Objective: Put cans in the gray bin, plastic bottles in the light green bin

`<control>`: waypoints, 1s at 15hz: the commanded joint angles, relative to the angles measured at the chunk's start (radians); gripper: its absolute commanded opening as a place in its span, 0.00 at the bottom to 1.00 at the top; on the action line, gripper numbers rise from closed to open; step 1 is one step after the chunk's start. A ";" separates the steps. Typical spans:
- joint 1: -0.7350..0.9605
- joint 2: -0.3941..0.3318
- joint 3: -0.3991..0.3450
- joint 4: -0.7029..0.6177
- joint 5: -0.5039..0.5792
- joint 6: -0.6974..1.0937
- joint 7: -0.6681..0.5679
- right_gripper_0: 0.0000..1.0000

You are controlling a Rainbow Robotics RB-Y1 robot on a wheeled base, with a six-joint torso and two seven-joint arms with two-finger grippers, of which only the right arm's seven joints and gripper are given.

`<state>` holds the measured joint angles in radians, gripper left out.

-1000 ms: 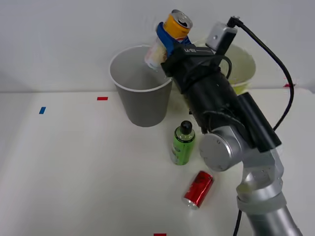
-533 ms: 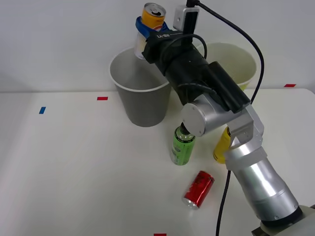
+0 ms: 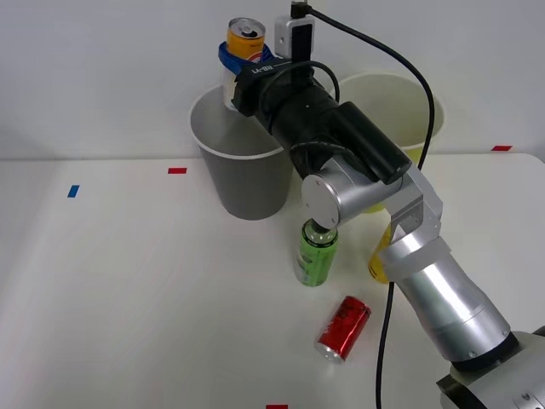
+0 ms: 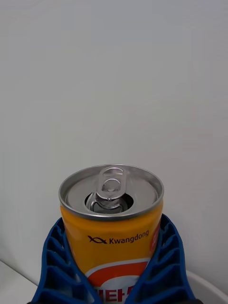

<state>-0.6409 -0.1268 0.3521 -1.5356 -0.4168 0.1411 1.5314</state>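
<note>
While the red metal drink can [image 3: 343, 328] lies on its side on the white worktop [image 3: 128, 298] well nearer than the gray bin, the bright green plastic bottle with its black cap [image 3: 316, 253] stands upright between that can and the bin, partly tucked under the silver arm joint. A yellow plastic bottle [image 3: 381, 256] shows just behind the arm, farther to the right of the gray bin.

Beyond these, the large tapered gray bin with the white rim [image 3: 241, 162] stands with the yellow-green tapered bin [image 3: 409, 102] just beside it on the right. Above the gray bin's opening, the right claw [image 3: 235, 66] is closed around the orange-gold metal can with the silver pull-tab top [image 4: 112, 223], its blue ribbed fingers [image 4: 164, 263] hugging both sides and holding the can upright.

The can seems to hang over the back edge rather than the middle, so a release here might clip the rim and tumble behind the bin. The arm's elbow also passes close over the green bottle and could knock it over as it swings back.
</note>
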 commanded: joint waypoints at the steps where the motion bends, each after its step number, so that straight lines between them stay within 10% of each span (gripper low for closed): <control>1: 0.000 -0.001 0.002 0.000 0.000 0.000 -0.002 0.11; 3: 0.000 0.007 0.001 0.000 -0.008 0.000 -0.011 0.86; 4: 0.004 0.010 0.001 0.000 -0.010 0.000 -0.013 0.93; 15: 0.004 0.027 0.001 0.000 -0.008 -0.017 -0.017 1.00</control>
<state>-0.6365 -0.1004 0.3530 -1.5354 -0.4260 0.1274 1.5116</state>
